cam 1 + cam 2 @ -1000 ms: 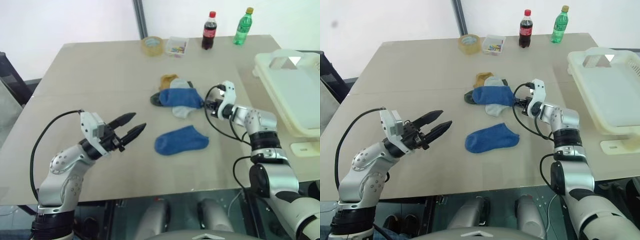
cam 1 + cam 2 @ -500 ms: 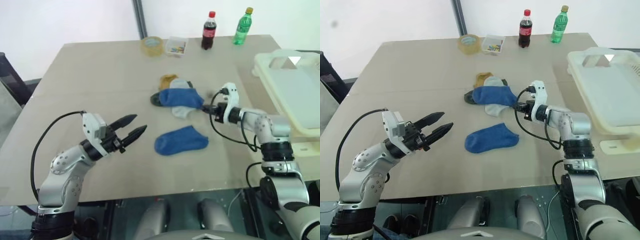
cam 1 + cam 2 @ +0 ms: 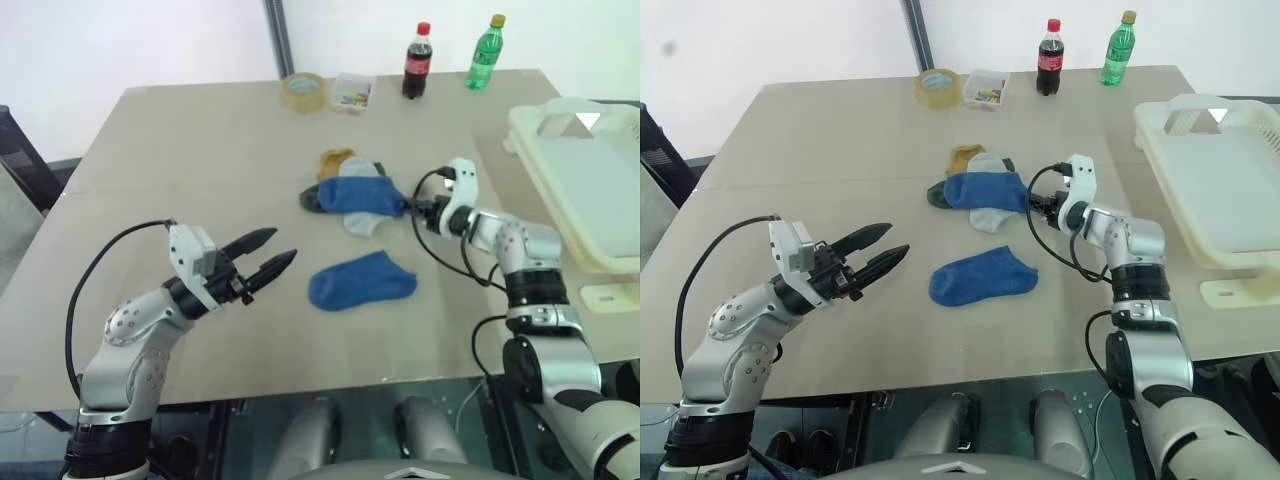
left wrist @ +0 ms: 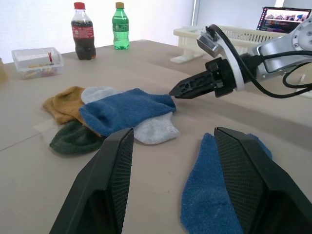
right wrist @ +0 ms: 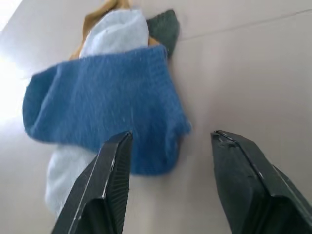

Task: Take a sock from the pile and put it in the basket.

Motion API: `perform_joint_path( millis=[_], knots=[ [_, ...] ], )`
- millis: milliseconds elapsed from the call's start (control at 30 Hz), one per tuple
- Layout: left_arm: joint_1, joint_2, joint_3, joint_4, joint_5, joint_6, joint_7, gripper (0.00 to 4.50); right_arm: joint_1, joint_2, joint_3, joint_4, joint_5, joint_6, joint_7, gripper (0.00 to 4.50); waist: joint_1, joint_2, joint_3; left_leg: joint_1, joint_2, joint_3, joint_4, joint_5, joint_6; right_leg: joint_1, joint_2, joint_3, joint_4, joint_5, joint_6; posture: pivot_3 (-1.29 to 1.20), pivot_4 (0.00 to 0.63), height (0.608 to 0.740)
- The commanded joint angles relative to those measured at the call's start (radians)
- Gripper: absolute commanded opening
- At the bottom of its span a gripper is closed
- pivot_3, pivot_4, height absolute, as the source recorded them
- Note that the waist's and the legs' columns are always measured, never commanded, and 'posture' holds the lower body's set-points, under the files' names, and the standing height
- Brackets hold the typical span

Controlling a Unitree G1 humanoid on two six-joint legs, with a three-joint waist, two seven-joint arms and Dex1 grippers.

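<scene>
Your right end effector (image 5: 168, 183) sits at the right edge of the pile (image 3: 352, 192), its fingers spread apart with nothing between them; the right wrist view shows the top blue sock (image 5: 105, 114) just ahead of the open fingertips, not gripped. In the left wrist view that same end effector points at the sock's right end, its tip right at the fabric; you cannot tell whether it touches.

The pile lies mid-surface: the blue sock is draped over a pale grey sock (image 3: 362, 222), with a mustard-yellow sock (image 3: 335, 160) at the far side and a dark green sock (image 3: 311, 199) poking out on the left. A second blue sock (image 3: 361, 281) lies flat by itself, nearer to you than the pile and apart from it.

Your left end effector (image 3: 268, 253) hovers above the surface on the near left, well apart from the socks, its fingers partly open and holding nothing.

The basket (image 3: 584, 181) stands at the right edge of the surface, to the right of the right arm, with no sock visible in it. Along the far edge you have a roll of tape (image 3: 303, 91), a small clear box (image 3: 353, 92), a cola bottle (image 3: 418, 62) and a green bottle (image 3: 486, 53).
</scene>
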Motion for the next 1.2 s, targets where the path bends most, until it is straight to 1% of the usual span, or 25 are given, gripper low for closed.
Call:
perform_joint_path(
  millis=[33, 133, 167, 200, 233, 333, 367, 533, 600, 667, 800, 933, 1033, 1100, 1200],
  knots=[
    [0.005, 0.007, 0.008, -0.025, -0.003, -0.014, -0.001, 2.87, -0.054, 0.007, -0.023, 0.085, -0.011, -0.08, -0.006, 2.71, 0.001, 0.0, 0.0, 0.0, 0.0, 0.0, 0.0, 0.0, 0.0, 0.0, 0.0, 0.0, 0.0, 0.0, 0.0, 0.0, 0.15, 0.74],
    [0.014, 0.007, 0.012, -0.032, -0.002, -0.015, 0.002, 2.87, -0.064, 0.009, -0.018, 0.126, -0.02, -0.108, 0.002, 2.71, 0.001, 0.0, 0.0, 0.0, 0.0, 0.0, 0.0, 0.0, 0.0, 0.0, 0.0, 0.0, 0.0, 0.0, 0.0, 0.0, 0.15, 0.74],
    [0.017, 0.007, 0.013, -0.034, -0.002, -0.015, 0.003, 2.87, -0.064, 0.008, -0.018, 0.133, -0.02, -0.115, 0.006, 2.33, 0.001, 0.0, 0.0, 0.0, 0.0, 0.0, 0.0, 0.0, 0.0, 0.0, 0.0, 0.0, 0.0, 0.0, 0.0, 0.0, 0.15, 0.74],
    [0.018, 0.007, 0.013, -0.036, -0.002, -0.015, 0.004, 2.87, -0.064, 0.007, -0.02, 0.138, -0.02, -0.121, 0.004, 2.17, 0.001, 0.0, 0.0, 0.0, 0.0, 0.0, 0.0, 0.0, 0.0, 0.0, 0.0, 0.0, 0.0, 0.0, 0.0, 0.0, 0.15, 0.74],
    [0.019, 0.007, 0.014, -0.036, -0.003, -0.015, 0.005, 2.87, -0.064, 0.006, -0.021, 0.141, -0.02, -0.126, 0.005, 1.84, 0.0, 0.0, 0.0, 0.0, 0.0, 0.0, 0.0, 0.0, 0.0, 0.0, 0.0, 0.0, 0.0, 0.0, 0.0, 0.0, 0.15, 0.74],
    [0.023, 0.007, 0.015, -0.039, -0.003, -0.014, 0.007, 2.87, -0.06, 0.002, -0.02, 0.136, -0.019, -0.125, 0.016, 0.4, -0.001, 0.0, 0.0, 0.0, 0.0, 0.0, 0.0, 0.0, 0.0, 0.0, 0.0, 0.0, 0.0, 0.0, 0.0, 0.0, 0.15, 0.74],
    [0.024, 0.007, 0.014, -0.04, -0.004, -0.013, 0.007, 2.87, -0.058, 0.001, -0.018, 0.131, -0.019, -0.121, 0.02, 0.03, -0.001, 0.0, 0.0, 0.0, 0.0, 0.0, 0.0, 0.0, 0.0, 0.0, 0.0, 0.0, 0.0, 0.0, 0.0, 0.0, 0.15, 0.74],
    [0.018, 0.008, 0.008, -0.035, -0.004, -0.011, 0.004, 2.87, -0.04, -0.002, 0.008, 0.069, -0.023, -0.098, 0.049, 0.03, -0.001, 0.0, 0.0, 0.0, 0.0, 0.0, 0.0, 0.0, 0.0, 0.0, 0.0, 0.0, 0.0, 0.0, 0.0, 0.0, 0.15, 0.74],
    [0.017, 0.009, 0.008, -0.034, -0.004, -0.011, 0.002, 2.87, -0.018, -0.008, 0.04, 0.003, -0.025, -0.092, 0.088, 0.03, 0.0, 0.0, 0.0, 0.0, 0.0, 0.0, 0.0, 0.0, 0.0, 0.0, 0.0, 0.0, 0.0, 0.0, 0.0, 0.0, 0.15, 0.74],
    [0.019, 0.01, 0.008, -0.036, -0.005, -0.01, 0.0, 2.87, 0.032, -0.024, 0.088, -0.133, 0.025, -0.005, 0.184, 0.03, 0.0, 0.0, 0.0, 0.0, 0.0, 0.0, 0.0, 0.0, 0.0, 0.0, 0.0, 0.0, 0.0, 0.0, 0.0, 0.0, 0.15, 0.74],
    [0.018, 0.011, 0.007, -0.035, -0.004, -0.006, -0.002, 2.87, 0.152, -0.113, 0.222, -0.373, 0.088, 0.16, 0.351, 0.03, 0.003, 0.0, 0.0, -0.001, 0.0, 0.0, 0.0, 0.0, 0.001, 0.0, 0.0, -0.001, -0.001, 0.0, 0.0, 0.0, 0.15, 0.74],
    [0.017, 0.012, 0.004, -0.034, -0.004, -0.004, -0.003, 2.87, 0.213, -0.211, 0.307, -0.482, 0.116, 0.256, 0.442, 0.03, 0.004, 0.0, 0.0, 0.0, 0.0, -0.001, 0.001, -0.002, 0.004, 0.0, -0.001, -0.001, 0.0, 0.0, 0.0, 0.0, 0.15, 0.74],
    [0.014, 0.013, 0.002, -0.032, -0.002, -0.003, -0.005, 2.87, 0.197, -0.221, 0.287, -0.446, 0.086, 0.242, 0.4, 0.03, 0.001, 0.0, 0.0, 0.0, 0.001, -0.001, 0.001, -0.002, 0.004, 0.0, -0.001, -0.001, 0.0, 0.0, 0.0, 0.0, 0.15, 0.74],
    [0.01, 0.012, -0.002, -0.028, 0.0, -0.003, -0.006, 2.87, 0.159, -0.203, 0.243, -0.363, 0.045, 0.191, 0.323, 0.03, 0.001, 0.0, 0.0, 0.0, 0.001, -0.001, 0.001, -0.002, 0.004, 0.0, 0.0, -0.001, 0.0, 0.0, 0.0, 0.0, 0.15, 0.74],
    [0.004, 0.011, -0.009, -0.022, 0.004, -0.004, -0.007, 2.87, 0.091, -0.161, 0.159, -0.224, -0.012, 0.054, 0.177, 0.03, 0.003, 0.0, 0.0, 0.0, 0.001, -0.001, 0.001, 0.0, 0.001, 0.0, 0.0, 0.0, 0.0, 0.0, 0.0, 0.0, 0.15, 0.74]
  ],
)
